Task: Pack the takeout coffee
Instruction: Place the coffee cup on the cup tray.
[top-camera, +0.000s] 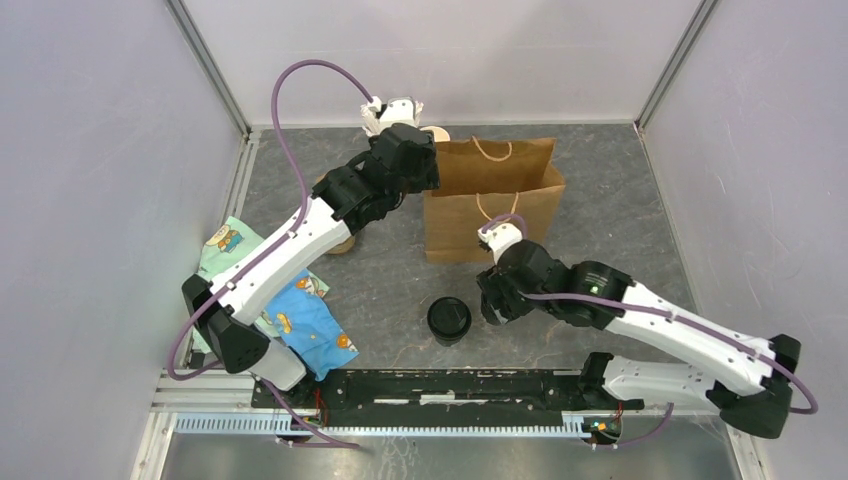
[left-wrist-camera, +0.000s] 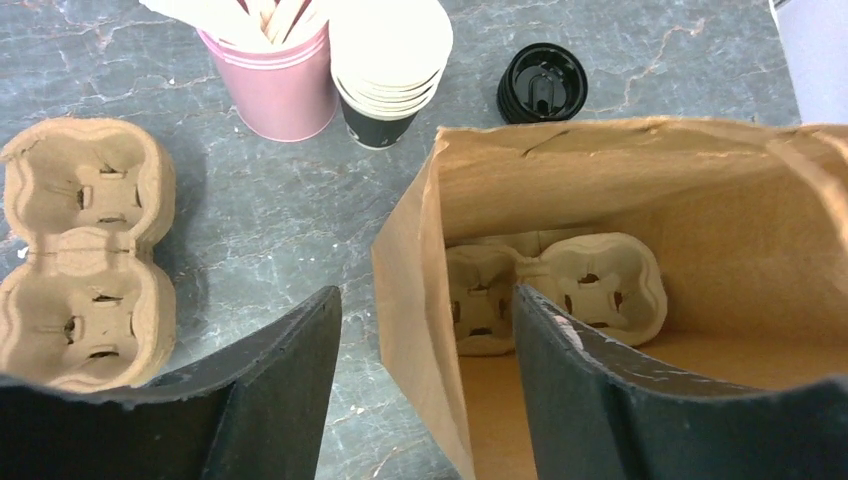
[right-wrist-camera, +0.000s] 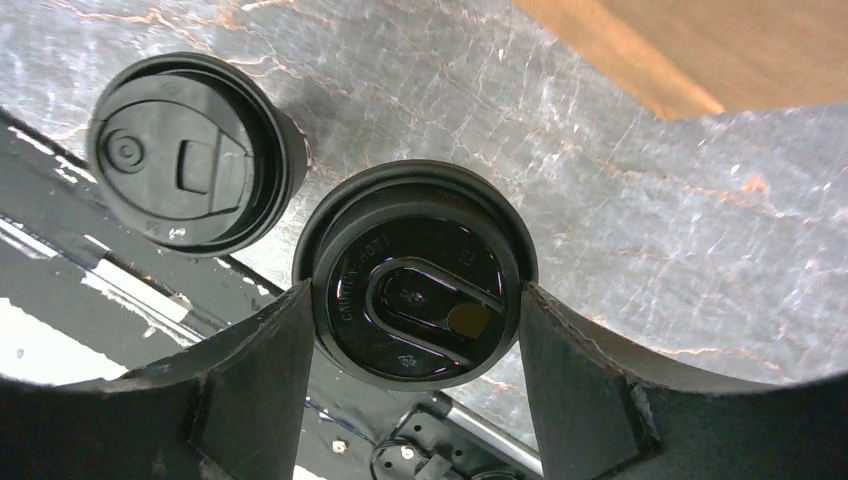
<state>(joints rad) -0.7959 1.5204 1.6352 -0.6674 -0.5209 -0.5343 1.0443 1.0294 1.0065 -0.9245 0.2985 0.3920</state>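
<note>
Takeout coffee (right-wrist-camera: 415, 285): black lid. Paper bag (top-camera: 490, 200): brown. Cup carrier (left-wrist-camera: 85, 250): beige. Stirrer cup (left-wrist-camera: 275, 85): pink. Tabletop (top-camera: 610, 200): grey, white-veined marbling. Cloth (top-camera: 305, 320): blue-green, cartoon print.

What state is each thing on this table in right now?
Brown bag: upright, mouth open.
Carrier in bag: empty.
Carrier on table: empty.
Takeout coffee: lid on, gripped.
Second cup: lid on, standing free.
Left gripper: open, over the bag.
Right gripper: shut on the takeout coffee.

White arms (top-camera: 290, 245), blk joints (top-camera: 600, 283), purple cables (top-camera: 315, 63)
</note>
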